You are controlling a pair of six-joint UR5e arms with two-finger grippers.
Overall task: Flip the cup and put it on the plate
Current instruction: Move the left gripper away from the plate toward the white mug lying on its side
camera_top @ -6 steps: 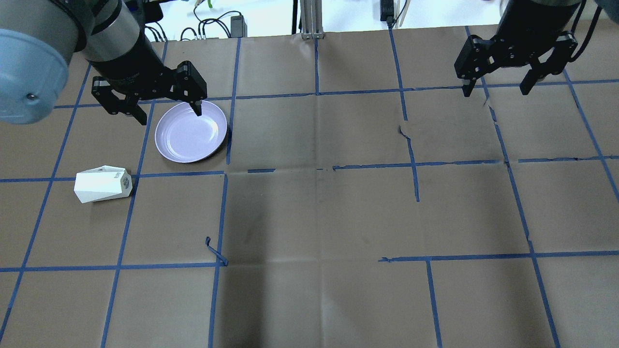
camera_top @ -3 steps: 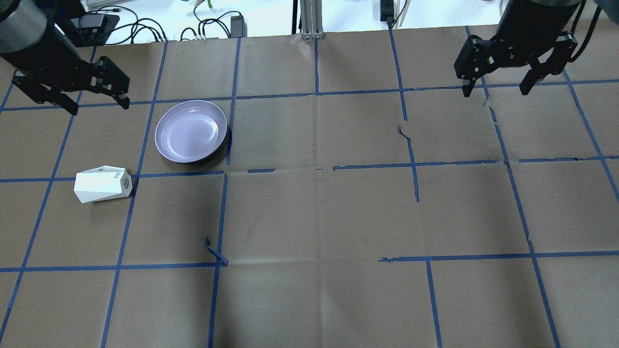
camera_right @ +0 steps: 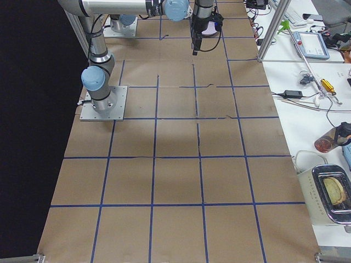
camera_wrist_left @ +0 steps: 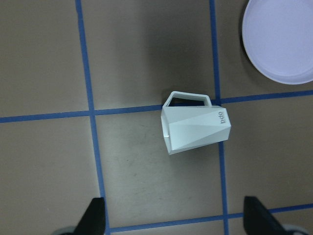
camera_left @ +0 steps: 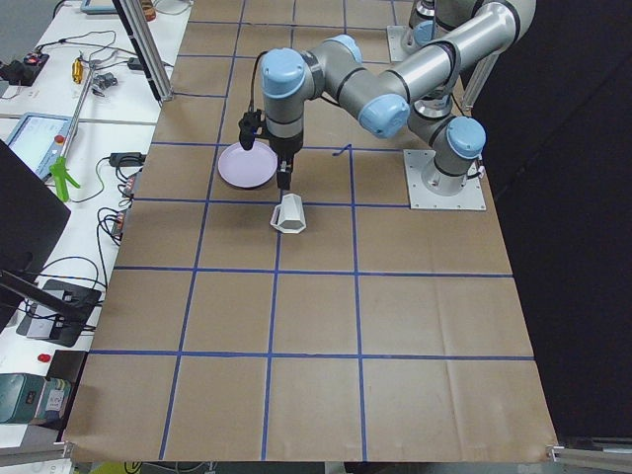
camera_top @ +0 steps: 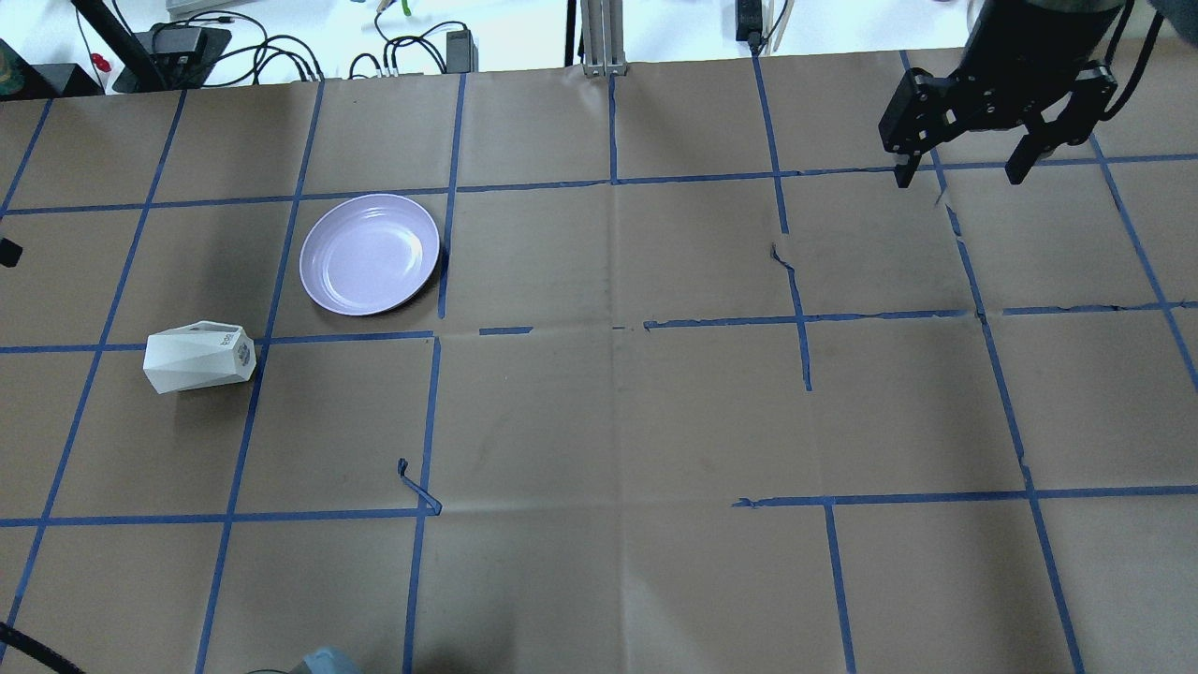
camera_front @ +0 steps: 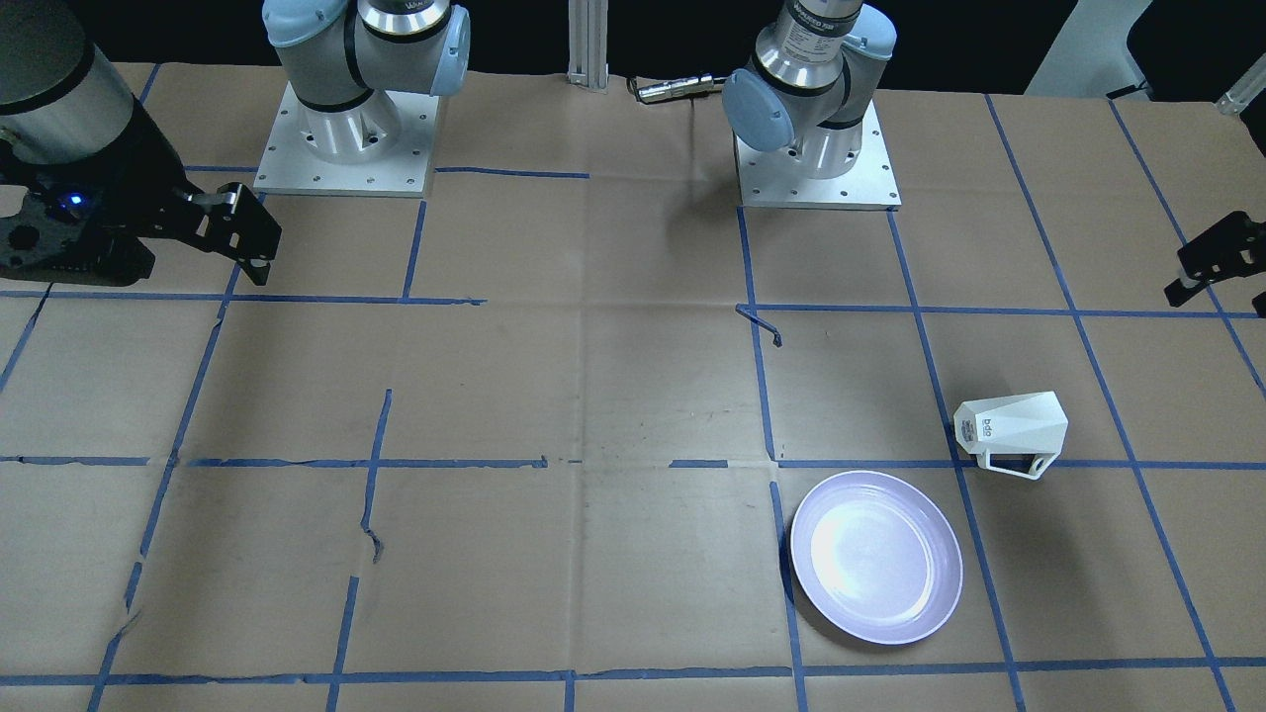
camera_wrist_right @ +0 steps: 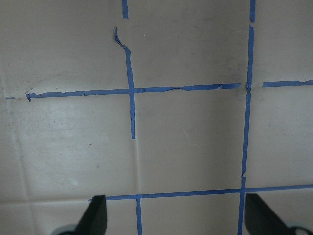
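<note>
The white faceted cup (camera_top: 198,356) lies on its side on the brown paper at the left, with its handle (camera_wrist_left: 187,99) pointing toward the plate's side. It also shows in the front view (camera_front: 1014,430) and the left wrist view (camera_wrist_left: 195,128). The lavender plate (camera_top: 370,254) sits empty just beyond it, apart from it. My left gripper (camera_wrist_left: 177,221) is open and empty, high above the cup; only a dark tip shows at the overhead view's left edge. My right gripper (camera_top: 959,174) is open and empty at the far right, over bare paper.
Blue tape lines grid the paper, with a curled loose tape end (camera_top: 416,487) near the middle-left. Cables and a metal post (camera_top: 599,37) lie beyond the table's far edge. The arm bases (camera_front: 816,163) stand at the robot's side.
My left gripper has swung left from over the plate's far edge, almost out of the overhead view. The cup, plate and right arm have not moved.
</note>
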